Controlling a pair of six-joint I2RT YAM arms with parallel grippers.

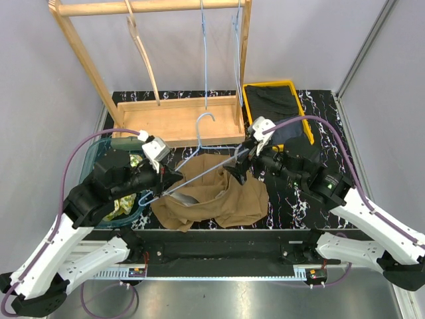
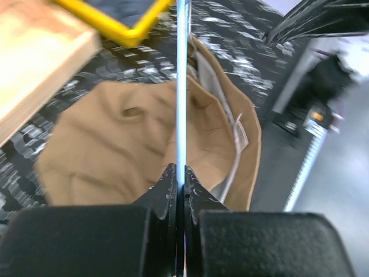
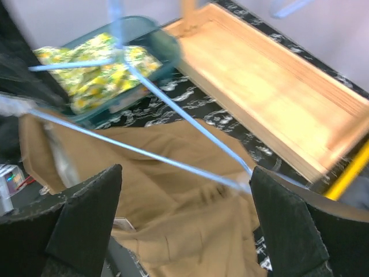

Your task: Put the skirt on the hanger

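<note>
**Hanger pinched over skirt**

The left gripper (image 2: 180, 176) is clamped tight on the hanger (image 2: 181, 86) wire. The right gripper (image 3: 184, 179) stands wide, the hanger's blurred corner between its fingers. The skirt (image 1: 222, 193) lies crumpled on the table (image 1: 292, 199), its edges mostly in plain view below both grippers.

White-shelled arms (image 1: 50, 252) end in a black gripper (image 1: 175, 178), trailing purple cables (image 1: 109, 132).

Top camera looks down from behind, facing 12 o'clock; both wrist cameras sit close, sharing the skirt (image 1: 211, 194).
</note>
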